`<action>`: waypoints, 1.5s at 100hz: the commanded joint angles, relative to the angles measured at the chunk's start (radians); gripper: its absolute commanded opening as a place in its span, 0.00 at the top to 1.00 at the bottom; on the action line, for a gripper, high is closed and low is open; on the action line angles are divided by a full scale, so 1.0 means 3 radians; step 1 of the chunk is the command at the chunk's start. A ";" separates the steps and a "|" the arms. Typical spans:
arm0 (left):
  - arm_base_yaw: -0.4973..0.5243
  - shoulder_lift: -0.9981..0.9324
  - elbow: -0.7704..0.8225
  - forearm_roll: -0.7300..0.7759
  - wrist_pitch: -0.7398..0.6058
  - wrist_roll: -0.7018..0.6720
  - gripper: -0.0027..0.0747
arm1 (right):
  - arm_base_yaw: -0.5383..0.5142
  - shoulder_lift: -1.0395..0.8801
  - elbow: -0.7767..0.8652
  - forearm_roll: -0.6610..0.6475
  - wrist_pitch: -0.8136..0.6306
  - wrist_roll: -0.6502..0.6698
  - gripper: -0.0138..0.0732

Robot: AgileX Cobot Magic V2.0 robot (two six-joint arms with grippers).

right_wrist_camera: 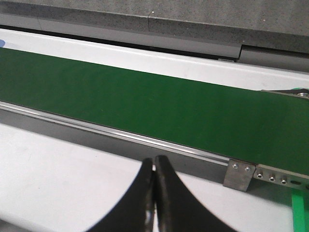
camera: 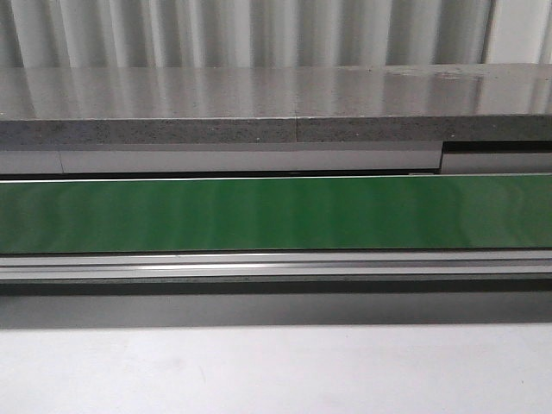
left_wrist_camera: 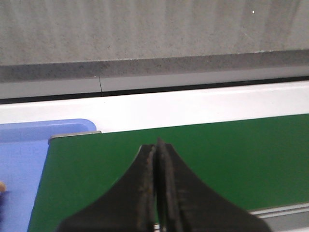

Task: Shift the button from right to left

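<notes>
The button is not in view on the belt in any frame. A tiny orange spot [left_wrist_camera: 2,186] shows at the edge of the left wrist view, over the blue tray; I cannot tell what it is. My left gripper [left_wrist_camera: 156,145] is shut and empty, over the green conveyor belt [left_wrist_camera: 203,159] near its left end. My right gripper [right_wrist_camera: 154,162] is shut and empty, over the white table [right_wrist_camera: 58,169] in front of the belt [right_wrist_camera: 145,101]. Neither gripper shows in the front view.
The green belt [camera: 276,214] runs left to right between a metal rail [camera: 276,263] and a grey stone ledge [camera: 276,103]. A blue tray [left_wrist_camera: 29,145] sits at the belt's left end. A metal bracket [right_wrist_camera: 240,175] stands on the rail near the belt's right end.
</notes>
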 commanded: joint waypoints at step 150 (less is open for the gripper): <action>0.0400 -0.1992 0.1497 0.0365 -0.0411 -0.0374 0.99 | -0.0002 0.0034 -0.0087 0.0023 -0.0223 -0.0022 0.92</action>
